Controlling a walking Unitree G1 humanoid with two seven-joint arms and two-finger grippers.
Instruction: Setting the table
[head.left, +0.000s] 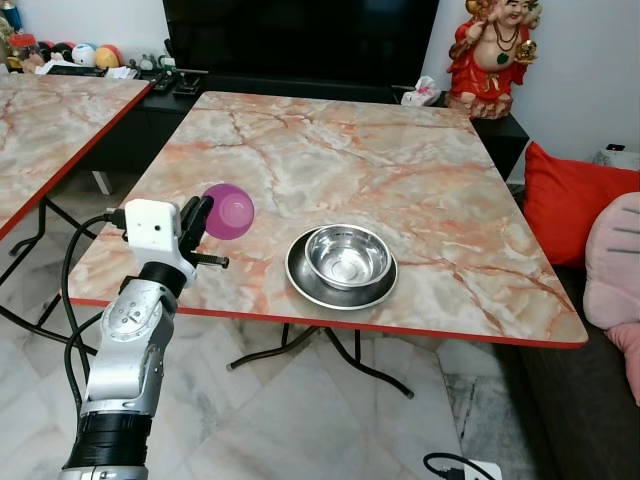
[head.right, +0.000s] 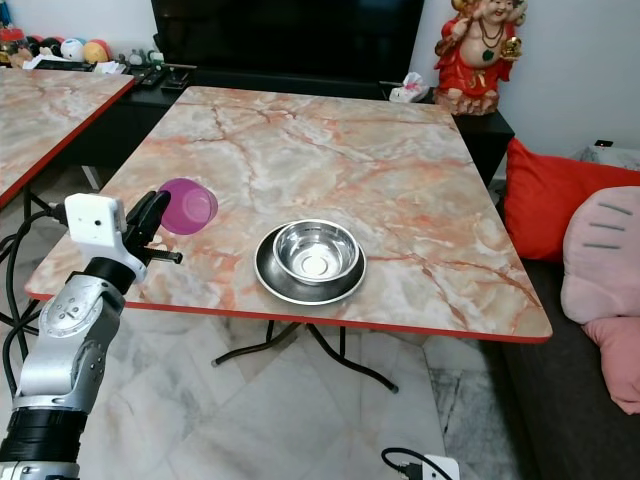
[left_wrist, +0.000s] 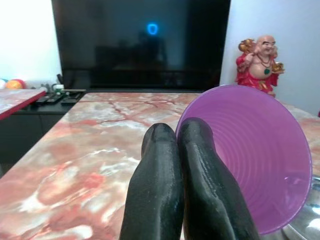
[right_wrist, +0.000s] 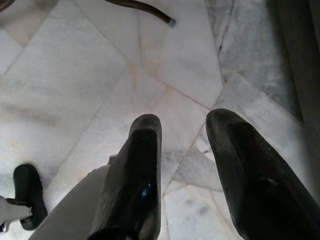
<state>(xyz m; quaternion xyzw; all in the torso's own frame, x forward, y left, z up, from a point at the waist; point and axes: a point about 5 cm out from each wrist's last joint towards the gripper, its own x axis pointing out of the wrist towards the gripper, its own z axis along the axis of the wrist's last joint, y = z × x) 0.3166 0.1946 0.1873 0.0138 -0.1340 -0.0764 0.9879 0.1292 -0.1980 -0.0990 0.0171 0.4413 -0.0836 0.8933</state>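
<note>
The purple cup (head.left: 232, 210) looks like thin moulded plastic, so I judge it light, a little flexible at the lip and unlikely to break, yet smooth enough to swivel in a pinch; the rim wall, where it is held now, seems the sensible place to take it, as long as the squeeze stays gentle. It is translucent violet, tapered toward its base, with faint rings inside, and it is tipped on its side with the mouth facing the camera on the wrist. It hangs above the bench (head.left: 420, 170) near the front left corner, held by the left tool (head.left: 196, 222), whose two black fingers (left_wrist: 200, 185) are pressed almost together on the cup's rim. Toward the front edge, right of the cup, a steel bowl (head.left: 347, 255) sits in a steel plate (head.left: 300, 281). The right tool (right_wrist: 182, 165) hangs over the marble floor (right_wrist: 75, 65), fingers apart and holding nothing.
</note>
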